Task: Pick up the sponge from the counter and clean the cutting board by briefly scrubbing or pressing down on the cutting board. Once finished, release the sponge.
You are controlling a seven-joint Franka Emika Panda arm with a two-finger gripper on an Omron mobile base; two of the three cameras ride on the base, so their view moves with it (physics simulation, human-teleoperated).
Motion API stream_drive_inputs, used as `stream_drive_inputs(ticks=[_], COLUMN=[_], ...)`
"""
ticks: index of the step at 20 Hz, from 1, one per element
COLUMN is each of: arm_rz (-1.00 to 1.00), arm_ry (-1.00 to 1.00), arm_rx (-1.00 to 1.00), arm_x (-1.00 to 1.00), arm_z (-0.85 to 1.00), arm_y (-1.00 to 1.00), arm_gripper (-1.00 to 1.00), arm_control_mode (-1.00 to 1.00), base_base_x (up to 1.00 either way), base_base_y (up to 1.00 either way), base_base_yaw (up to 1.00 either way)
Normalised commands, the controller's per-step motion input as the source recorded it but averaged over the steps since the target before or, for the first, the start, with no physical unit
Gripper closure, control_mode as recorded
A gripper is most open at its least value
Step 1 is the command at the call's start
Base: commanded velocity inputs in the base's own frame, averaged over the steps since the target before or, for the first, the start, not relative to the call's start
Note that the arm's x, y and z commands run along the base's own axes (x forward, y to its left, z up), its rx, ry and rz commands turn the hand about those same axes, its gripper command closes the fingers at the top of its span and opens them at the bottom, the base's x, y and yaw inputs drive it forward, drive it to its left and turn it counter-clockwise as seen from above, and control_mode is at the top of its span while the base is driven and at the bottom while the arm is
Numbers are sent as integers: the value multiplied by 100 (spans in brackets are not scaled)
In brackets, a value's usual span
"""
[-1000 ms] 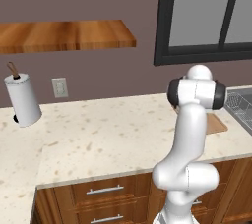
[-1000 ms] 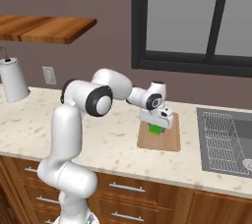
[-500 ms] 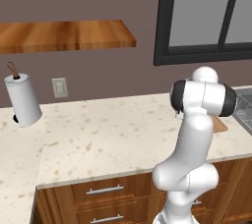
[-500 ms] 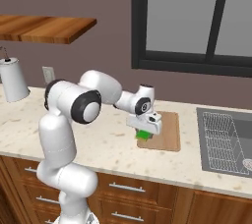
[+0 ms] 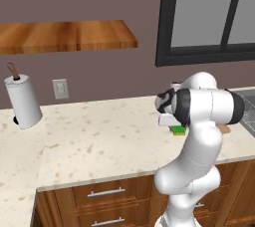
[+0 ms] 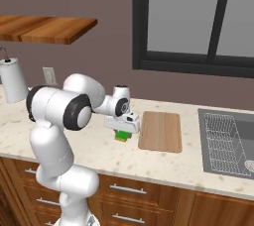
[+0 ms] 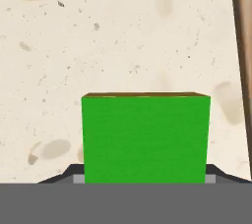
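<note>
The claw (image 6: 122, 130) points down over the counter (image 6: 99, 150) and holds the green sponge (image 6: 121, 135) tight between its two fingers. The sponge sticks out just under the claw, close above the counter. The cutting board (image 6: 160, 131) lies flat just beside the claw, on the side toward the sink (image 6: 228, 143).

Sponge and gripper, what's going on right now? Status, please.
Gripper shut on the sponge, over the counter. Sponge beside the cutting board's left edge, not on it. Nothing in the way.
</note>
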Motion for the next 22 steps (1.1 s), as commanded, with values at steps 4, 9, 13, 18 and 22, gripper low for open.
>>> stream_drive_inputs(ticks=[4, 9, 13, 18, 22], arm_rz=[7, 5, 3, 0, 0], arm_ry=[0, 0, 0, 0, 0], arm_rx=[0, 0, 0, 0, 0], arm_x=[0, 0, 0, 0, 0], arm_z=[0, 0, 0, 0, 0], arm_y=[47, 7, 0, 0, 0], arm_gripper=[100, 100, 100, -100, -100], arm_control_mode=[-100, -100, -100, -100, -100], base_base_x=[0, 0, 0, 0, 0], base_base_y=[0, 0, 0, 0, 0], base_base_yaw=[0, 0, 0, 0, 0])
